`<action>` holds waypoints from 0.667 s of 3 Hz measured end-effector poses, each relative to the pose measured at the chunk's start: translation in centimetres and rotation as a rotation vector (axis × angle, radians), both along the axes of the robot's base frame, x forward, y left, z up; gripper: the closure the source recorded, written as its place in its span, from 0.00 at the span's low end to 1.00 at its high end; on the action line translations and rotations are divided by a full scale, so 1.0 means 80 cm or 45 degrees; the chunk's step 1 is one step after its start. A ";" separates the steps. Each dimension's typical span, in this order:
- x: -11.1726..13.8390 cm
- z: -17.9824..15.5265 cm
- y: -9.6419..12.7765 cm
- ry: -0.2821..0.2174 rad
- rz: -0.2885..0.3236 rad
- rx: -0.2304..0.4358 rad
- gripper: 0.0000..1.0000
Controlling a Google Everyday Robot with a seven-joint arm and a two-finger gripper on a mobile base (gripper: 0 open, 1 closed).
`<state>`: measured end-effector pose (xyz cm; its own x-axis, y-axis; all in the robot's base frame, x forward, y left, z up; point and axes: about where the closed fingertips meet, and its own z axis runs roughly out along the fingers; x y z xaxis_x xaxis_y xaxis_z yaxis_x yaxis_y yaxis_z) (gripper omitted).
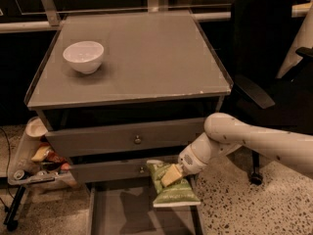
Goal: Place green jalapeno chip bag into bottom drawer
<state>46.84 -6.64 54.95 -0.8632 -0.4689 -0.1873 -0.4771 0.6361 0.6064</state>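
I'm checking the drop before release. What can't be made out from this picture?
Camera view, the bottom drawer: its front is cut off by the lower edge.
The tool, over the drawer's right side, grips the chip bag; the bag hides its far finger.
Bag lettering: too small to read.
Whether the bag touches the drawer floor: cannot tell from this angle.

Chip bag [174,195]: light green, crinkly, white lettering, white sealed bottom edge. Hangs tilted, pinched at its middle by gripper [172,175], over right side of bottom drawer [128,215]. Bottom drawer: shallow grey tray, pulled open, flat floor.
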 end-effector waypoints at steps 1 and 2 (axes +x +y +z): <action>0.000 0.001 0.000 -0.002 0.000 -0.001 1.00; -0.005 -0.026 0.005 0.027 -0.029 0.049 1.00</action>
